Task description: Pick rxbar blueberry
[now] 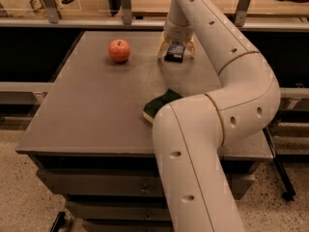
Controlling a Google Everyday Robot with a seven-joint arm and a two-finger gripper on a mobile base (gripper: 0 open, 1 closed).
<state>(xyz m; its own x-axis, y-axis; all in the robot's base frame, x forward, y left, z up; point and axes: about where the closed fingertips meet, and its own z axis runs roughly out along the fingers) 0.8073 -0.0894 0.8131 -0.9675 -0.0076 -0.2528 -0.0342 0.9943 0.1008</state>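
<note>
The rxbar blueberry (175,52) is a small dark bar at the far middle of the grey table (96,110). My gripper (176,51) comes down on it from above. Its pale fingers (163,46) stand on both sides of the bar, still open but closing. The bar is at or just above the table top. My arm sweeps from the lower front up and over to the gripper and hides the right part of the table.
A red apple (119,50) sits to the left of the gripper. A green-and-yellow sponge (157,106) lies near the table's middle, partly behind my arm. A railing with posts (126,6) runs behind the table.
</note>
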